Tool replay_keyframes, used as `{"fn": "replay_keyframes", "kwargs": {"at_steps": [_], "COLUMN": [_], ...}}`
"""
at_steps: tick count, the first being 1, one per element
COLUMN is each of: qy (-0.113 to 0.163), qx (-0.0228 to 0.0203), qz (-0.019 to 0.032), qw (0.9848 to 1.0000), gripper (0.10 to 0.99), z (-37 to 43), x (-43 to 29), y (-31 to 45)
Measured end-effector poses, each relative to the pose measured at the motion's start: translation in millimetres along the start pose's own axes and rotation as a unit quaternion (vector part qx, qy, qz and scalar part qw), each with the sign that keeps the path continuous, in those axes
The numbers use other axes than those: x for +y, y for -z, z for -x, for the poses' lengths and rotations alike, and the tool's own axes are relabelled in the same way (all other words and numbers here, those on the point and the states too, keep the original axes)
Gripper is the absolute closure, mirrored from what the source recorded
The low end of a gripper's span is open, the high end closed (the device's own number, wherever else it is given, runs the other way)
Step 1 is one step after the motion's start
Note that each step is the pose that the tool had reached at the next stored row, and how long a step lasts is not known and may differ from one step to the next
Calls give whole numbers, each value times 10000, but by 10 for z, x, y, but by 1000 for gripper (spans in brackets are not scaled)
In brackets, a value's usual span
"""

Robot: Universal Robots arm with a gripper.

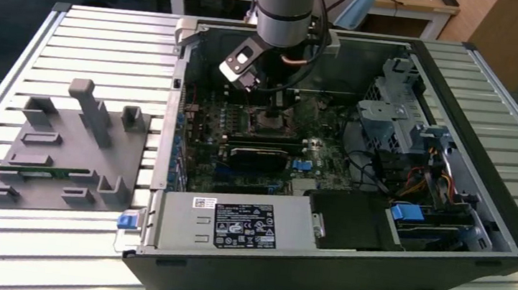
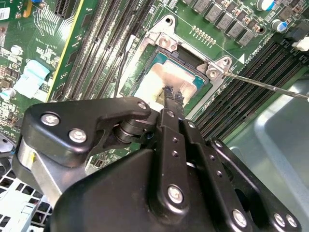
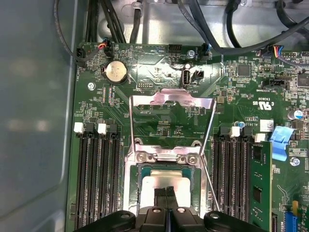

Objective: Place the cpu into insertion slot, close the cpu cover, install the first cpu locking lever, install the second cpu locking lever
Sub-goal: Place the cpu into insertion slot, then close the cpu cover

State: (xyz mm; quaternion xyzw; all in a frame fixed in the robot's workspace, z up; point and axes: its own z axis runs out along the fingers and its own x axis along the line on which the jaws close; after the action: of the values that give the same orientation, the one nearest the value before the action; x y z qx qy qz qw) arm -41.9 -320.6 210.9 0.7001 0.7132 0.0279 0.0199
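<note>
The arm (image 1: 284,3) is reaching straight down into the open pc case (image 1: 322,281), which sits on the slatted surface (image 1: 105,49). In the exterior view it comes down at roughly 10 o'clock from the middle of the case. There's also a grey fixture block (image 1: 64,161) parked out at 9 o'clock from the case.

The end effector (image 3: 166,192) has its two black fingers pressed together with nothing pinched between them. The tips look to be touching the silvery top of the cpu (image 3: 148,183). The cpu is sitting in the insertion slot (image 3: 131,183) and looks flat in both wrist views.

The cpu cover (image 3: 172,98) is swung open on its hinge, clear of the cpu. A thin wire locking lever (image 2: 263,85) sticks out unlatched beside the slot. Black memory slots (image 3: 99,169) run along both sides of it.
</note>
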Motion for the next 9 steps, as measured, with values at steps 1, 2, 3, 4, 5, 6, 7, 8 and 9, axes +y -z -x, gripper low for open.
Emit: {"fn": "replay_keyframes", "kwargs": {"at_steps": [1,2,3,4,5,6,7,8,9], "qy": [0,0,-1,-2,-2,-2,-2,-2,-2], "qx": [-1,2,1,1,1,2,2,1,2], "qz": [0,1,1,0,1,1,1,1,1], "qw": [10000,10000,10000,10000,10000,10000,10000,10000,10000], "gripper": [980,980,980,980,980,980,980,980,980], "z": [0,0,0,0,0,-1,-1,-1,-1], "x": [0,1,1,1,1,2,2,2,2], "y": [4,5,8,12,16,19,22,25,28]}}
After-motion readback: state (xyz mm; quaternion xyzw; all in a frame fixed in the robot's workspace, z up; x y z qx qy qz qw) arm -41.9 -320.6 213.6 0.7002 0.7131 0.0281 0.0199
